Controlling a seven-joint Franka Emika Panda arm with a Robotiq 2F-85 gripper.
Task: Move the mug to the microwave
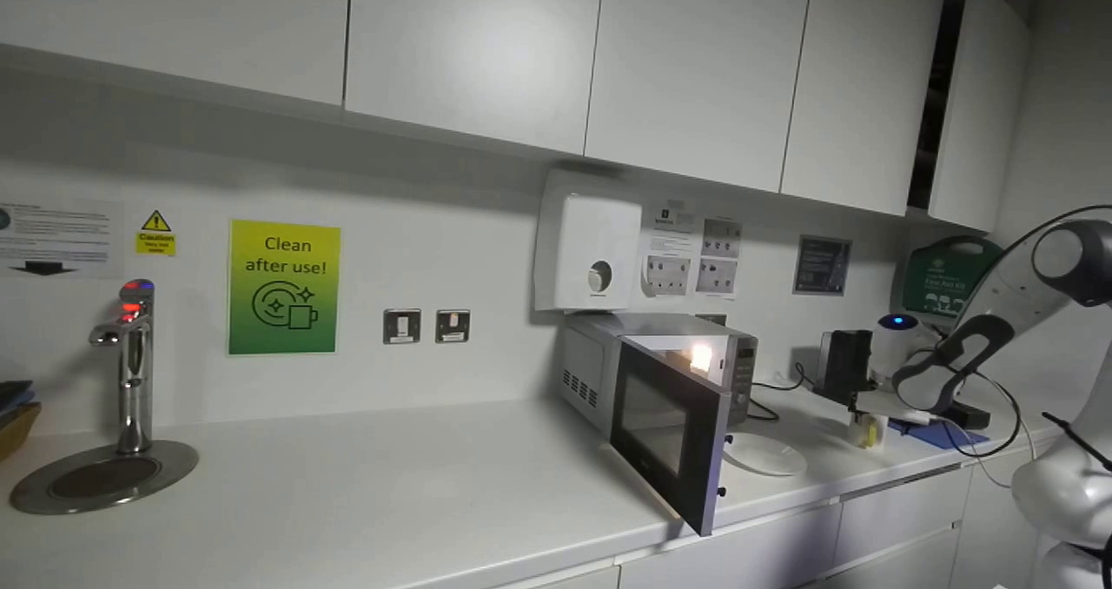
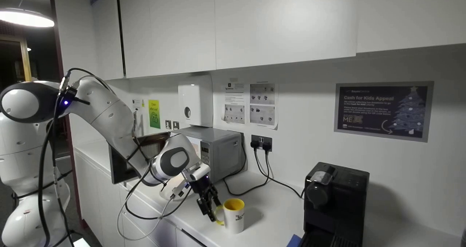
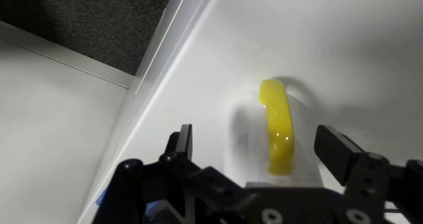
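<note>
While the mug point(image 2: 234, 218) stands on the worktop point(image 2: 276, 203), the pincer point(image 3: 253, 138) is spread wide either side of the handle point(image 3: 281, 134), holding nothing, so it's likely grabbing time, needing a squeeze next.

The white arm point(image 2: 109, 117) slopes down to its wrist point(image 2: 198, 171), the black jaws angled downward, spread apart.

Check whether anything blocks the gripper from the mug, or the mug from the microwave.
Nothing visible stands between the open gripper and the mug. A white plate lies in front of the microwave, in the mug's likely path, but probably passable from above. The door stands open, hinged on the side away from the mug.
</note>
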